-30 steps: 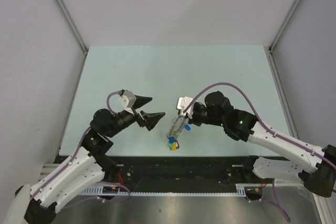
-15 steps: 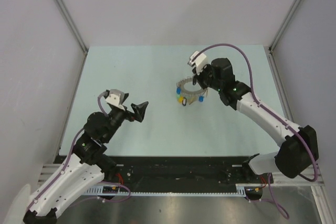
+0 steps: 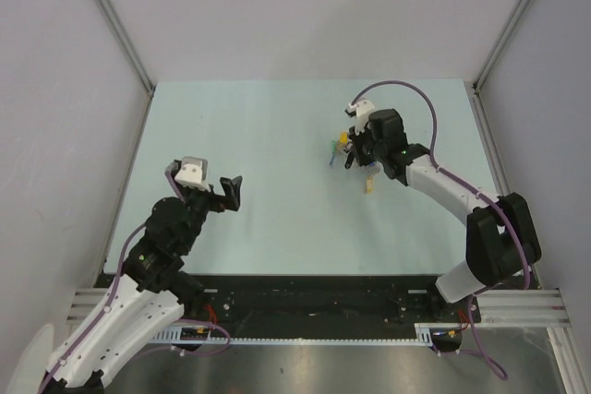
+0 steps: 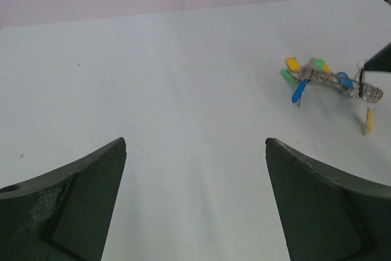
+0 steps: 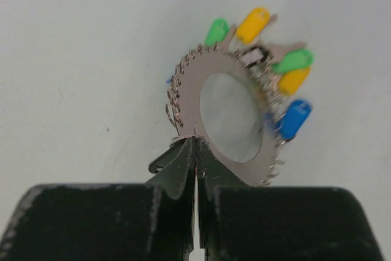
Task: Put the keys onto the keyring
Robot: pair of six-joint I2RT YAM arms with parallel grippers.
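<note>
Right arm swung keyring (image 5: 194,87) from near edge to right of table (image 3: 259,136) centre; left arm backed off. Right gripper (image 5: 194,145) pinched shut on rim, keys (image 5: 294,119) clustered opposite. Left gripper (image 4: 195,145) wide open, empty. Keep pinch firm, ring steady; yellow key (image 4: 368,120) below ring possibly loose, so check.

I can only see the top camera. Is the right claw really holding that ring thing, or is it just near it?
Observer: Holding it. In the right wrist view the right gripper is shut on the toothed rim of the keyring, pinching its near edge.
Operator: Are there keys on it? They're just tiny dots for me!
Observer: Yes. The keys bunch along the ring's far side: two green heads, two yellow and one blue show there.
Operator: And the other claw?
Observer: The left wrist view shows the left gripper wide open, with nothing between its fingers but bare table.
</note>
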